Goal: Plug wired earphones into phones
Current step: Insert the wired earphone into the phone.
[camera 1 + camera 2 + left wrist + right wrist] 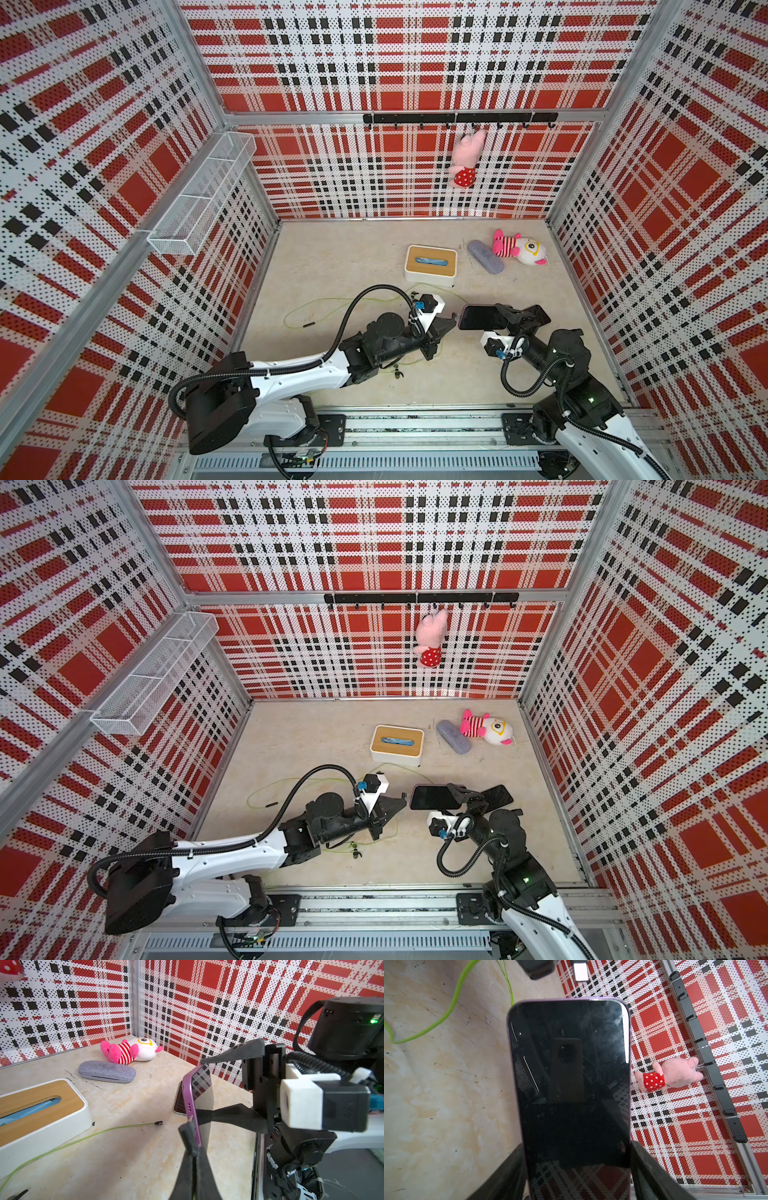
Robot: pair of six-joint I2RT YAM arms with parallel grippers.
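My right gripper (pixel 503 318) clamps the purple-edged phone (pixel 478 316), raised off the table (pixel 332 257), long axis level, port end facing my left gripper (pixel 454 323), which is pinched tight on the plug (pixel 187 1133) just short of that end.

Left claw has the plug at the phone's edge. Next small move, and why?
Probably ease the left claw straight toward the phone to seat the plug. That claw is shut on the plug, whose metal tip faces the port but stands short of the phone's edge in the right wrist view. The right claw holds the phone off the table.
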